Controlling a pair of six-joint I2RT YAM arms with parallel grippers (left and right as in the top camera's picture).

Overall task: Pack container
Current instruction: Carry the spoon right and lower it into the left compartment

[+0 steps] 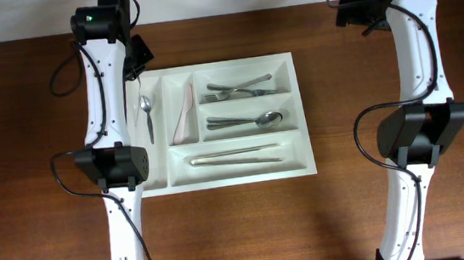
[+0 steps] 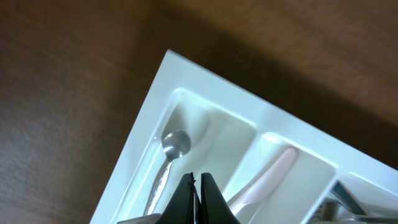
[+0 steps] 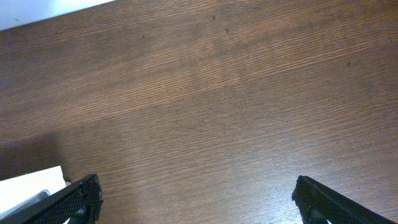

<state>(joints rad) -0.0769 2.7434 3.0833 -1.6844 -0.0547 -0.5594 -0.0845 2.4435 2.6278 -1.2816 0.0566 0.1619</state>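
**A:** Overhead first: what are the tools doing?

**B:** The left gripper (image 1: 137, 60) sits at the container's far left corner. Its jaw state can't be read from up here. The right gripper (image 1: 355, 11) is well off to the container's right, over bare table (image 1: 352, 221).

**A:** And the container (image 1: 302, 115) itself?

**B:** It lies flat between the two arms, and every compartment holds something. There's a small spoon (image 1: 147, 112) in the leftmost narrow slot and a pink-handled knife (image 1: 184, 117) in the slot beside it. The wider bays hold forks (image 1: 239, 87), a larger spoon (image 1: 246, 122) and some long pale pieces (image 1: 234, 156) I can't identify.

**A:** Left wrist view?

**B:** The left gripper (image 2: 197, 183) is pinched shut on a second small spoon, above the one in its slot. The container rim (image 2: 149, 124) runs diagonally, and the pink handle (image 2: 267, 177) is in the next slot.

**A:** Right wrist?

**B:** The right gripper (image 3: 196, 200) is spread wide and empty, its fingers (image 3: 74, 202) at the frame's edges. One corner of the container (image 3: 31, 186) shows at lower left.

**A:** So which step is this?

**B:** I'd judge the packing is about finished, since nothing loose shows outside the container. The next move probably calls for opening the left gripper to release its spoon into the leftmost slot.
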